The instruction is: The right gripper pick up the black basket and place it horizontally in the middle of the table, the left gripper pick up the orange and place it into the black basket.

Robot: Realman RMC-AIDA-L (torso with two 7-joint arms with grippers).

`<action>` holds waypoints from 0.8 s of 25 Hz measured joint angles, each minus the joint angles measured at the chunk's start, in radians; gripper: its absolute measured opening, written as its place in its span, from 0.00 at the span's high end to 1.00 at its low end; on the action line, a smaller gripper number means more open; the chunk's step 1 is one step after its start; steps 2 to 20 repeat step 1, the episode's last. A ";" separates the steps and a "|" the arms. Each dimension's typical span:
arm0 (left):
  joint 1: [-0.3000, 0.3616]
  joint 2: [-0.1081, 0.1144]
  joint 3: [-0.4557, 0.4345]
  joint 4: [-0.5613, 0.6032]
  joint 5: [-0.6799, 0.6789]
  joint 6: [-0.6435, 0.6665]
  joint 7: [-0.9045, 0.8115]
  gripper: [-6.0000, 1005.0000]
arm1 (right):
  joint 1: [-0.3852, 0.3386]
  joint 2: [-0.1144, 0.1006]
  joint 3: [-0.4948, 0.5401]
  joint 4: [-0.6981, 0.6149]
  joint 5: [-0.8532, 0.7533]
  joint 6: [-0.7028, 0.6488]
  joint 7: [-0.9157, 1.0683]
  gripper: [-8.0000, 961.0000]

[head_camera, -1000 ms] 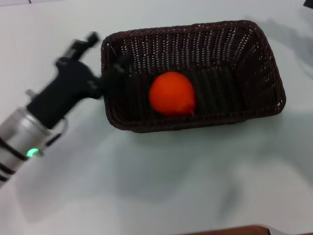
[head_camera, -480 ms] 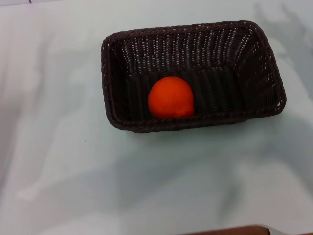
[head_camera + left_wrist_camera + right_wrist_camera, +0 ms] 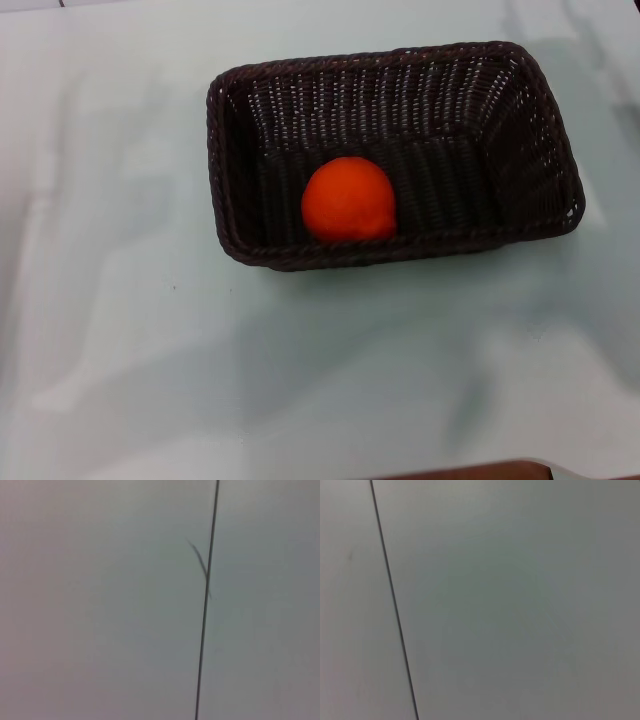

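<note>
The black basket (image 3: 520, 130) lies lengthwise across the middle of the table (image 3: 300, 380) in the head view. The orange (image 3: 348, 199) rests inside it, against the near wall, left of the basket's centre. Neither gripper shows in any view. Both wrist views show only pale surface crossed by a thin dark seam line (image 3: 205, 605), which also shows in the right wrist view (image 3: 392, 600).
A brown edge (image 3: 470, 470) shows at the bottom of the head view. Faint shadows lie on the tabletop left and right of the basket.
The left arm, which stood at the basket's left end a second ago, has withdrawn out of the head view. The orange has settled slightly inside the basket. The basket has not moved.
</note>
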 joint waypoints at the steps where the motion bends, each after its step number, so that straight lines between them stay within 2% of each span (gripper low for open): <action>1: -0.001 0.000 -0.005 0.001 0.000 -0.001 0.006 0.10 | 0.000 0.000 0.000 0.000 0.000 0.000 0.000 0.18; 20: -0.001 0.000 -0.005 0.001 0.000 -0.001 0.006 0.10 | 0.000 0.000 0.000 0.000 0.000 0.000 0.000 0.18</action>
